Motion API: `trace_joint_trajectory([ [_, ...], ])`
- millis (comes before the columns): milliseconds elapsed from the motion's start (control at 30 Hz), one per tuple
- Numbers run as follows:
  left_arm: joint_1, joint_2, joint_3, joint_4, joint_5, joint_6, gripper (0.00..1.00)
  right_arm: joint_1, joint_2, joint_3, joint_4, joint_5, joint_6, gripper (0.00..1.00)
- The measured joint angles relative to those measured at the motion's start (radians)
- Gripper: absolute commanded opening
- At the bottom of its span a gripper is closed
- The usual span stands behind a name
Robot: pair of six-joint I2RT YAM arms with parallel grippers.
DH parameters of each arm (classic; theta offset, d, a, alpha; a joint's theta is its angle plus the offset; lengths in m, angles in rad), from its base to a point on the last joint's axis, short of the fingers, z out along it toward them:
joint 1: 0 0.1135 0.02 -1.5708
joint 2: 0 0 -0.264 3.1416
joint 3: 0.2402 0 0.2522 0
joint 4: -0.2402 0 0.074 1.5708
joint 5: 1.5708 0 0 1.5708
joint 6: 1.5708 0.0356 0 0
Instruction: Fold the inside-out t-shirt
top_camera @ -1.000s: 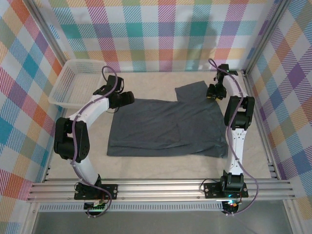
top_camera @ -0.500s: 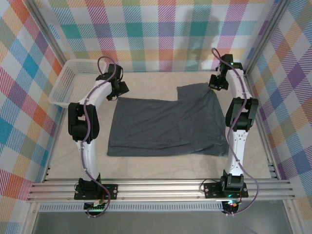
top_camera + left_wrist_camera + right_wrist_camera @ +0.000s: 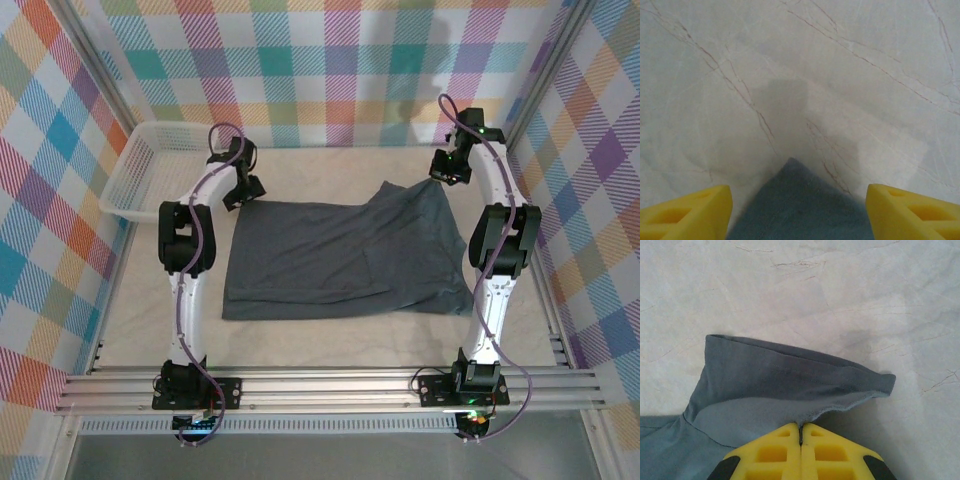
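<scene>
Wrinkles run across the inside-out t-shirt (image 3: 340,260), spread flat mid-table (image 3: 300,335) with its far right sleeve drawn up off the surface. The right gripper (image 3: 801,426) is clamped on that sleeve's edge near the shoulder. The left gripper (image 3: 797,197) stands with jaws apart, the shirt's far left corner between them, ungripped. A white basket (image 3: 150,165) sits far left.

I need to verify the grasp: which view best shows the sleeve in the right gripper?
Right wrist: the right gripper is shut on the t-shirt sleeve's edge near the shoulder, close up. Top external shows it small, lifted; left wrist shows another corner.
</scene>
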Motion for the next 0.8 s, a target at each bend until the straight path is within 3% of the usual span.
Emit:
trace_joint_trajectory([
  [233, 0.003, 0.042, 0.035, -0.024, -0.008, 0.001, 0.48, 0.000, 0.000, 0.000, 0.000, -0.014, 0.004, 0.00],
  [500, 0.005, 0.082, 0.105, -0.055, -0.011, -0.002, 0.00, 0.000, 0.001, 0.000, -0.001, -0.016, 0.005, 0.00],
  [800, 0.020, 0.019, 0.023, -0.059, -0.011, -0.001, 0.00, -0.017, 0.000, -0.031, 0.011, -0.015, 0.020, 0.00],
])
